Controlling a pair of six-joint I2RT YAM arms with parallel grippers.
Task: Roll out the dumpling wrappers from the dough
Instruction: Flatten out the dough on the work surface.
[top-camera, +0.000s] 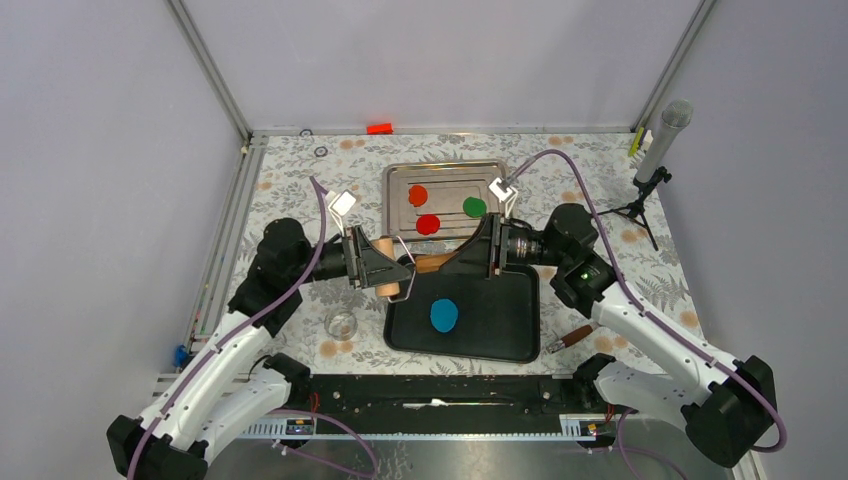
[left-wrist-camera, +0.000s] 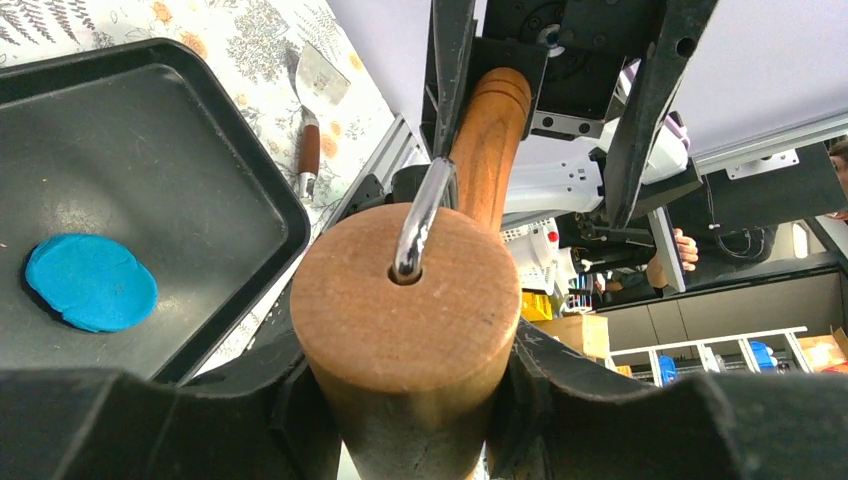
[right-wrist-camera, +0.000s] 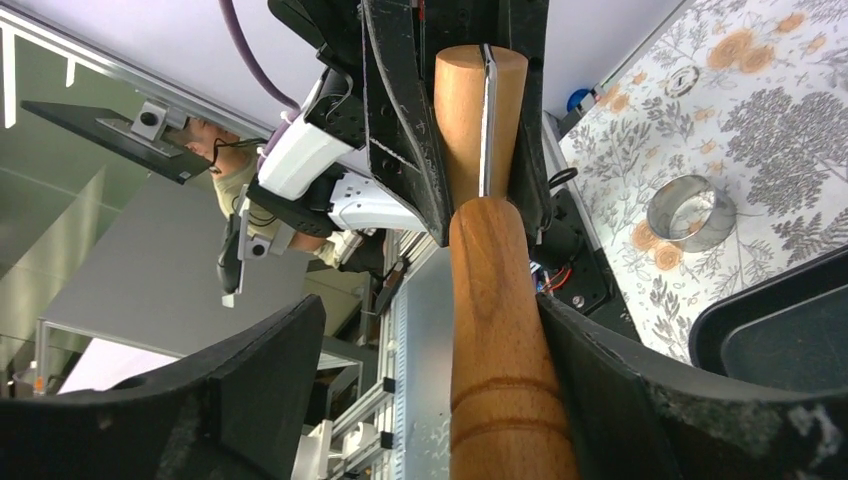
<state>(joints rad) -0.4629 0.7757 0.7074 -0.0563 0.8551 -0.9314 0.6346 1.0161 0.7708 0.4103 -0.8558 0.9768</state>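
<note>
The blue dough (top-camera: 443, 315) lies as a flat oval on the black tray (top-camera: 505, 330), and it also shows in the left wrist view as blue dough (left-wrist-camera: 90, 282). Three dumpling wrappers, two red (top-camera: 418, 195) (top-camera: 428, 224) and one green (top-camera: 474, 207), rest on the metal tray (top-camera: 395, 175). My left gripper (left-wrist-camera: 405, 400) is shut on the wooden roller (left-wrist-camera: 405, 300), held above the black tray's far left corner. The roller's handle (right-wrist-camera: 500, 330) runs between the fingers of my right gripper (right-wrist-camera: 430, 390), which is open. The handle rests against one finger and stands apart from the other.
A metal ring cutter (top-camera: 342, 324) stands left of the black tray. A scraper with a wooden handle (top-camera: 570, 338) lies to the tray's right. A microphone on a stand (top-camera: 655, 150) is at the far right. A small red object (top-camera: 379, 128) sits at the back edge.
</note>
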